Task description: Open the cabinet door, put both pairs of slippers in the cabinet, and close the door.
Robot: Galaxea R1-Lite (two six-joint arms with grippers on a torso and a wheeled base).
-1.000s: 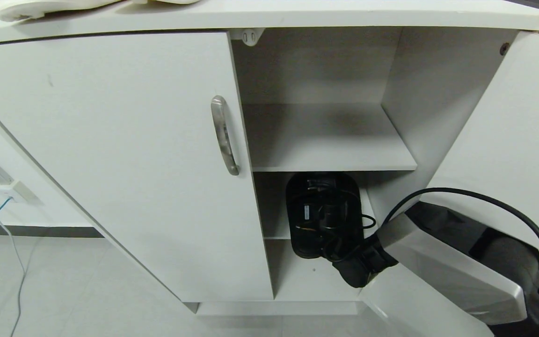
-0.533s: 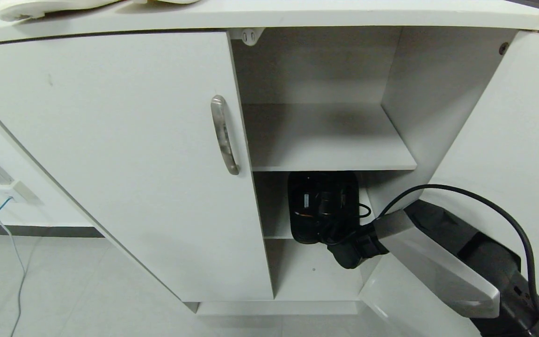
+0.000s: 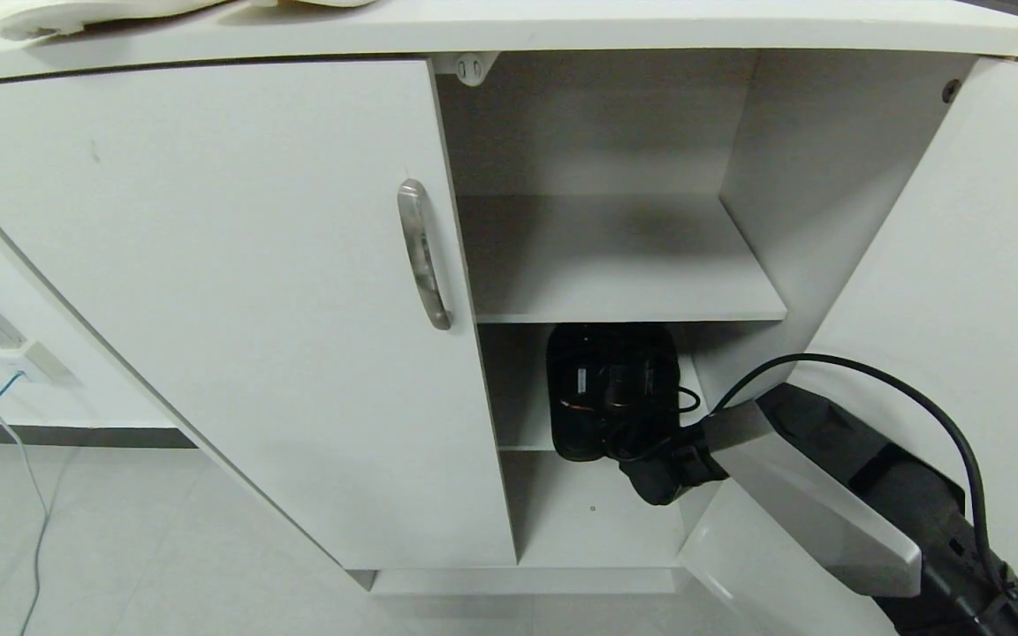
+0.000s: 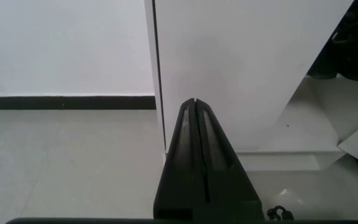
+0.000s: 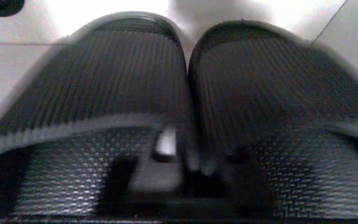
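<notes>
Slippers: one black pair (image 3: 612,389) in right gripper (image 5: 179,162), one cream pair (image 3: 76,13) atop cabinet (image 3: 615,26).

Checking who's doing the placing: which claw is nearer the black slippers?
Right. The right claw grips the black slippers inside the cabinet, under the upper shelf. The left claw, shut, hangs outside by the closed door's lower edge, apart from them.
</notes>
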